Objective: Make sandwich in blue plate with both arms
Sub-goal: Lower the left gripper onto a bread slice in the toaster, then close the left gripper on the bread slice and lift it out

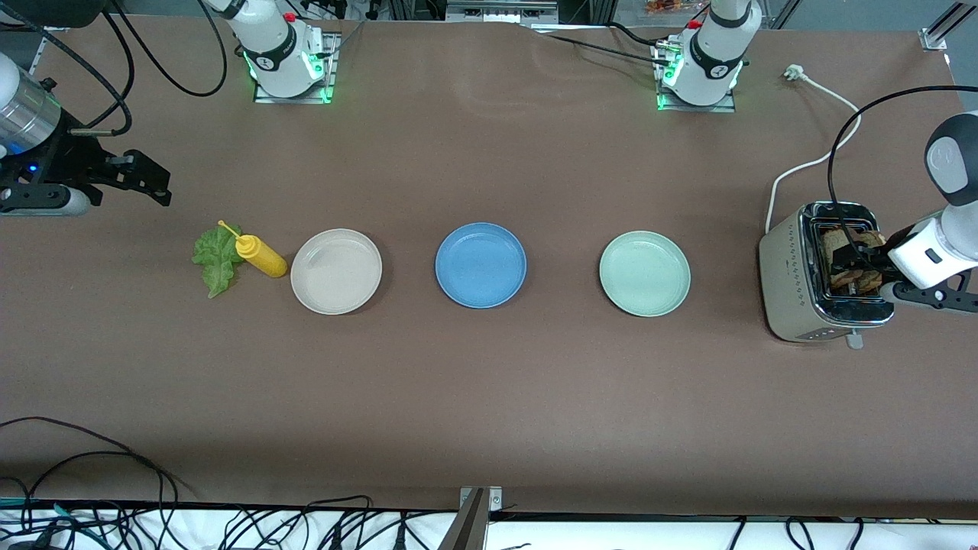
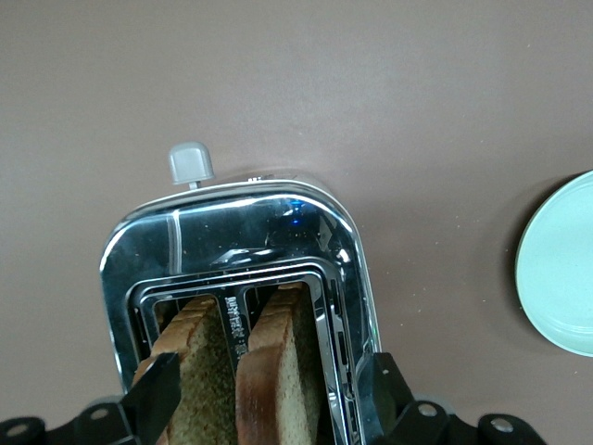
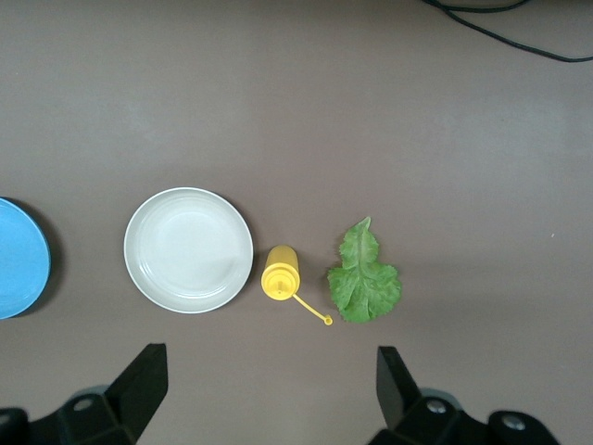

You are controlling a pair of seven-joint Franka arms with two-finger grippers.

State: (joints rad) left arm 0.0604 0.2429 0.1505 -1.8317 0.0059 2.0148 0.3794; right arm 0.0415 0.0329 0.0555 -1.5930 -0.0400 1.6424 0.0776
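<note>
The blue plate (image 1: 480,265) (image 3: 18,258) lies bare in the middle of the row of plates. Two brown toast slices (image 2: 199,371) (image 2: 278,371) stand upright in the slots of a silver toaster (image 1: 787,283) (image 2: 241,222) at the left arm's end of the table. My left gripper (image 1: 856,263) (image 2: 269,394) is open over the toaster, with one finger overlapping the edge of a slice and a gap showing only at the other side. A green lettuce leaf (image 1: 216,260) (image 3: 364,278) lies flat on the table at the right arm's end. My right gripper (image 1: 157,183) (image 3: 269,389) hangs open and empty over bare table by the leaf.
A yellow squeeze bottle (image 1: 261,257) (image 3: 280,272) lies between the lettuce and a beige-white plate (image 1: 336,271) (image 3: 188,249). A pale green plate (image 1: 644,273) (image 2: 561,264) sits between the blue plate and the toaster. The toaster's white cord (image 1: 810,164) runs toward the arms' bases.
</note>
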